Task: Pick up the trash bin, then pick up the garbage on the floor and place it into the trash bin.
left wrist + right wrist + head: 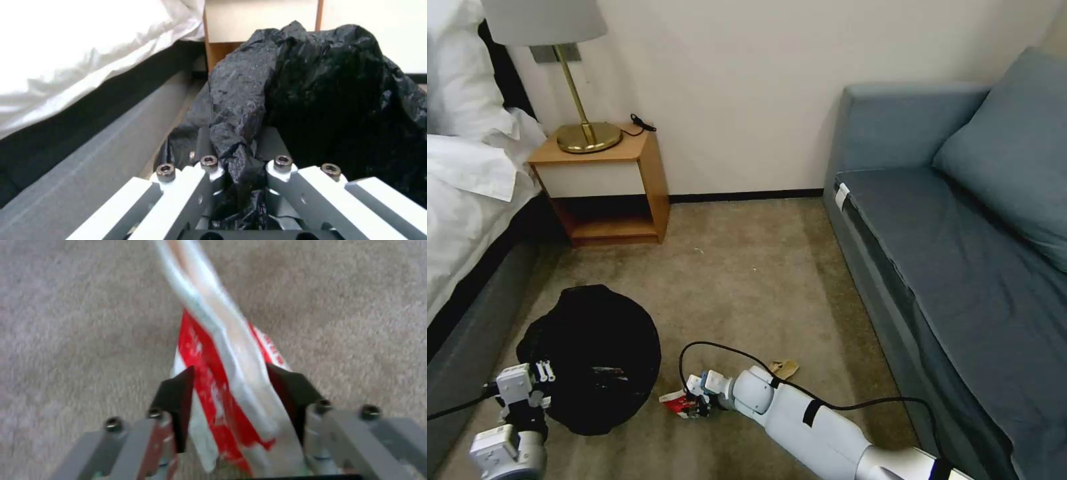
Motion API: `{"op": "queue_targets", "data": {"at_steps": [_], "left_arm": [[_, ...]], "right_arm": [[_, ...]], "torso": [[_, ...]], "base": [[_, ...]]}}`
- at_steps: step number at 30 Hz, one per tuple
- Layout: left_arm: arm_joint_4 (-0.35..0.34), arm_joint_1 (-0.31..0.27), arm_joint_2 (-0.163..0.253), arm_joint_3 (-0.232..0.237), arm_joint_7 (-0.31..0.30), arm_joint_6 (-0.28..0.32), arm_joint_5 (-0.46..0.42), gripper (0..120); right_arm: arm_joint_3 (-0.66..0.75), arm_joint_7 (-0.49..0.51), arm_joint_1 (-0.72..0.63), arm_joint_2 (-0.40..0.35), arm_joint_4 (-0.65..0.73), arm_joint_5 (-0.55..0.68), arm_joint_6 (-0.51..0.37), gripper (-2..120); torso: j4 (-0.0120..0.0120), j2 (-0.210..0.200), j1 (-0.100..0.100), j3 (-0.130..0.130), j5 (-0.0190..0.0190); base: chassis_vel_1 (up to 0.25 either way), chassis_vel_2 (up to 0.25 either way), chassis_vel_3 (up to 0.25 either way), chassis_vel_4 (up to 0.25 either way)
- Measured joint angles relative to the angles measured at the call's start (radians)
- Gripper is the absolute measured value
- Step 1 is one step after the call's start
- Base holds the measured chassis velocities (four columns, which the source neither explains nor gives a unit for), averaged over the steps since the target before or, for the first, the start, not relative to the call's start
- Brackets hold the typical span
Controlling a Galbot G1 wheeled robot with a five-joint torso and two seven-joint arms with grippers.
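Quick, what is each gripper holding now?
Left gripper: shut on the trash bin liner.
Right gripper: closing on the red-and-white snack bag.

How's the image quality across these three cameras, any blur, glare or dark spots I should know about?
Head view: even light, and the trash bin reads as a near-featureless black mass. Left wrist view: sheen on the bag wrinkles, with the nearest left end effector links soft. Right wrist view: the red-and-white snack bag in the right end effector is smeared, especially its far end, and the carpet is soft.
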Motion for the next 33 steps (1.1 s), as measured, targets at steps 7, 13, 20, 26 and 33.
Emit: {"op": "queue_targets", "data": {"at_steps": [7,13,20,26,33], "left_arm": [[-0.008,0.019,-0.051,-0.003,-0.007,-0.041,0.014,7],[-0.013,0.033,-0.074,-0.006,-0.015,-0.06,0.022,7],[-0.022,0.036,-0.077,-0.005,-0.019,-0.061,0.029,7],[-0.023,0.034,-0.08,-0.005,-0.02,-0.059,0.029,7],[-0.02,0.035,-0.079,-0.012,-0.022,-0.059,0.026,7]], "right_arm": [[0.005,-0.014,-0.001,-0.019,0.011,0.027,0.023,15],[0.05,0.006,0.012,-0.005,0.006,0.1,0.049,0],[0.11,0.032,0.059,0.014,0.026,0.211,0.101,0],[0.128,0.118,0.103,0.042,0.019,0.255,0.216,0],[0.087,0.267,0.117,0.074,0.08,0.26,0.25,0]], "torso": [[0.0,0.0,0.0,0.0,0.0001],[0.0,0.0,0.0,0.0,0.0001],[0.0001,0.0,0.0,0.0,-0.0001],[0.0001,0.0,0.0,0.0,-0.0002],[0.0001,0.0,0.0,0.0,-0.0002]], "base": [[0.0,0.0,0.0,0.0],[0.0,0.0,0.0,0.0],[0.0,0.0,0.0,0.0],[0.0,0.0,0.0,0.0],[0.0,0.0,0.0,0.0]]}}
